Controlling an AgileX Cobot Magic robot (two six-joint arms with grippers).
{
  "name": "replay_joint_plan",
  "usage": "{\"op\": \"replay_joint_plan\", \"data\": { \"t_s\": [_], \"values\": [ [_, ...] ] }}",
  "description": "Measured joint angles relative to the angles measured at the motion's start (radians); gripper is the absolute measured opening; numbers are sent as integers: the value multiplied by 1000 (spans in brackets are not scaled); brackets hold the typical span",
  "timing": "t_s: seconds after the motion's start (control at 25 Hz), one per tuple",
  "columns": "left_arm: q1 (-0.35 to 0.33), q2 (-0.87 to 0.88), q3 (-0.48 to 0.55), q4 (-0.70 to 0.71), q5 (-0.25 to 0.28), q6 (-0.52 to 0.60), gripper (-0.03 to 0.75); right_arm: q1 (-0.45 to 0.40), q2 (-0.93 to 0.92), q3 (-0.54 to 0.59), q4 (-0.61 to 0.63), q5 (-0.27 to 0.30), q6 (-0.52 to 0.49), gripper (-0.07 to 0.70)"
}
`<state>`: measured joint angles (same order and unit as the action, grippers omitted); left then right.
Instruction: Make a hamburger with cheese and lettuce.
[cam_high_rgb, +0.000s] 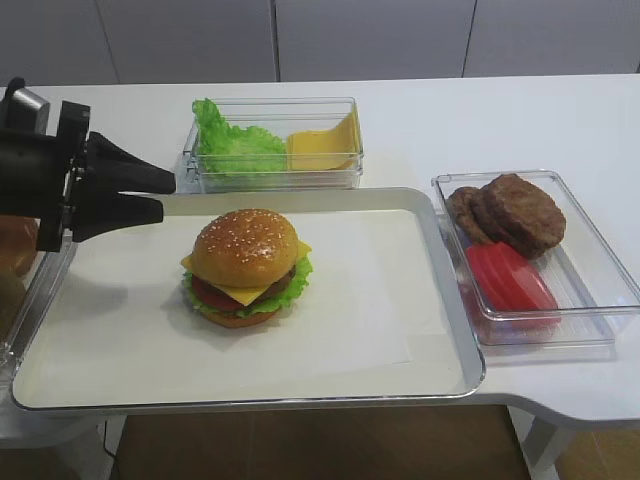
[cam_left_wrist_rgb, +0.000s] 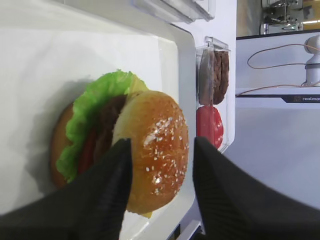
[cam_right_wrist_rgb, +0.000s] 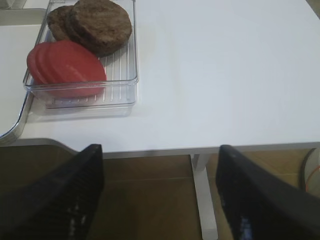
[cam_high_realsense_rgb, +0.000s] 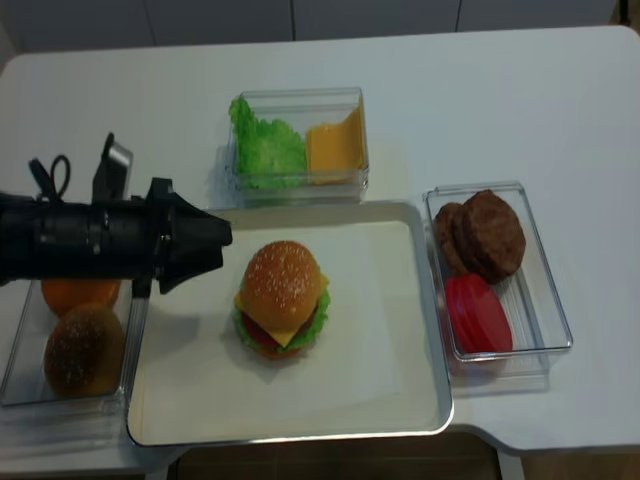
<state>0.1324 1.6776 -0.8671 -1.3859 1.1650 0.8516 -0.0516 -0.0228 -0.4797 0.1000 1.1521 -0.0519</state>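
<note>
Seemingly finished, the hamburger (cam_high_rgb: 246, 267) sits on the tray (cam_high_rgb: 420, 370) just ahead of the open, empty left claw (cam_high_rgb: 160, 194), cheese (cam_high_rgb: 243, 293) and lettuce (cam_high_rgb: 290, 285) peeking out, so the claw should withdraw level and straight without nudging the top bun.

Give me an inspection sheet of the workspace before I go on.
Surface: white table, metal tray with white liner.
Job's things: hamburger stacked on the tray, cheese and lettuce showing under the top bun.
Clutter: bins of loose lettuce and cheese slices, patties and tomato, buns.
Grippers: left gripper open beside the burger, holding nothing; right gripper open off the table edge.
Cables: orange cable in the background.
Surroundings: grey wall panels.
</note>
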Motion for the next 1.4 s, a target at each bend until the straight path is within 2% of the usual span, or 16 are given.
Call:
{"op": "replay_joint_plan", "data": {
  "t_s": [0.16,0.32,0.48,0.68,1.04,1.24,1.4],
  "values": [
    [27,-60,0,40,-3,1,307,0,0,0,0,0,0,532],
    [61,-146,0,170,-64,-22,308,0,0,0,0,0,0,532],
    [91,-245,0,320,-138,-108,308,0,0,0,0,0,0,532],
    [99,-351,0,566,-188,-247,308,0,0,0,0,0,0,532],
    [100,-506,0,1019,-188,-542,308,0,0,0,0,0,2,532],
    [23,-586,0,1301,-158,-695,308,0,0,0,0,0,2,532],
    [-41,-661,0,1402,-98,-754,308,0,0,0,0,0,2,532]
  ]
}}
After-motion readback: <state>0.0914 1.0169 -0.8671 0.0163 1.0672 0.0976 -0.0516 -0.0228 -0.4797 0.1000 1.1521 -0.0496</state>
